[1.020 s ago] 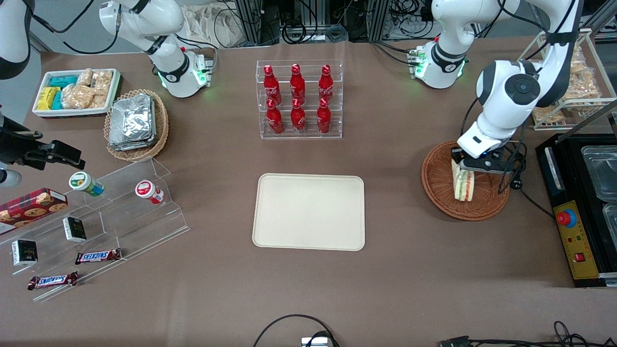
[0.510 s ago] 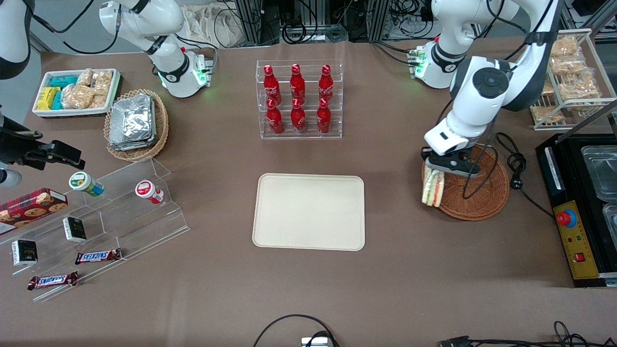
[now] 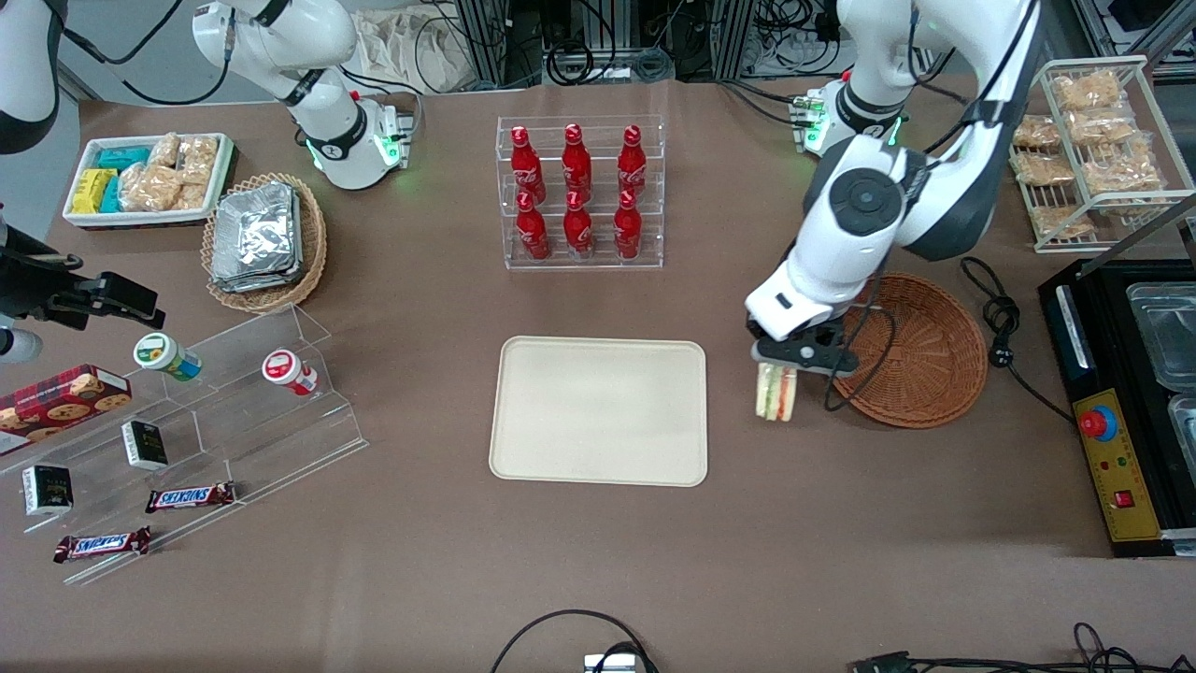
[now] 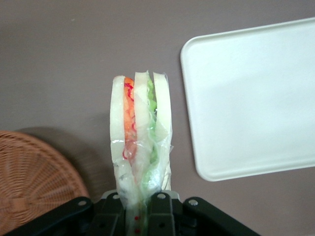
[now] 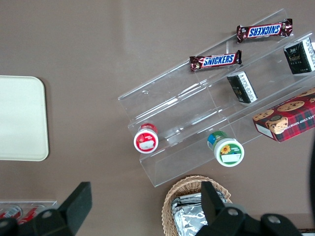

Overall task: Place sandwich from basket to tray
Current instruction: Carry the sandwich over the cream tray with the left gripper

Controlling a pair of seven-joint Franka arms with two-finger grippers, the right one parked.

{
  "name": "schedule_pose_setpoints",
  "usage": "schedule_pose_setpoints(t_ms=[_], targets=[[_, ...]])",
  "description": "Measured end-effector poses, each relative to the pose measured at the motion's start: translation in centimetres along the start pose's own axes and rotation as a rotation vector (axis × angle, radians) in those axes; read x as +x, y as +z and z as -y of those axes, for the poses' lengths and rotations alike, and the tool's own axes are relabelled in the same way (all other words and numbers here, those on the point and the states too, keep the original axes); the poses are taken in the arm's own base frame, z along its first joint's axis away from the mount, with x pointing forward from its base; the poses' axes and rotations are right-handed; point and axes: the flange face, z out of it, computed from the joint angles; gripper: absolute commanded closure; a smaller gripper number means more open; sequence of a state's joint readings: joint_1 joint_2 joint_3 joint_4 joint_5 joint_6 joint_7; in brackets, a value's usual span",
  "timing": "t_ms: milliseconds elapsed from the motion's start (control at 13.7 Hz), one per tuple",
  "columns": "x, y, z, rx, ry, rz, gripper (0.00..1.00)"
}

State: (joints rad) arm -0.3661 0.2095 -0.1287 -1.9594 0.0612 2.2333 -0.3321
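Note:
My left gripper (image 3: pixel 783 363) is shut on the wrapped sandwich (image 3: pixel 775 393) and holds it above the bare table, between the reddish-brown wicker basket (image 3: pixel 920 350) and the cream tray (image 3: pixel 599 409). In the left wrist view the gripper (image 4: pixel 141 206) clamps the thin end of the sandwich (image 4: pixel 140 130), whose white bread, orange, red and green layers point away from the fingers. The basket's rim (image 4: pixel 34 177) and a corner of the tray (image 4: pixel 251 98) show beside it. The basket holds nothing.
A clear rack of red bottles (image 3: pixel 579 192) stands farther from the front camera than the tray. A black cable (image 3: pixel 1000 318) and a black machine (image 3: pixel 1121 411) lie toward the working arm's end. A wire rack of bagged snacks (image 3: pixel 1089 140) stands there too.
My gripper has carried the sandwich up out of the basket and sideways toward the tray. The basket now lies bare.

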Motion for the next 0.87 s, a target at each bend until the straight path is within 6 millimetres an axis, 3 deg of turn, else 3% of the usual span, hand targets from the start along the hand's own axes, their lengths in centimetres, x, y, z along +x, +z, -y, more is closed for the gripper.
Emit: schedule_pose_setpoints(t_ms=[437,874], targets=[[2.5,4.6,-6.7,-0.015,-0.032,0.038,1.0],[3.9,9.0,-10.4,-0.021,-0.034,0.066,1.0]])
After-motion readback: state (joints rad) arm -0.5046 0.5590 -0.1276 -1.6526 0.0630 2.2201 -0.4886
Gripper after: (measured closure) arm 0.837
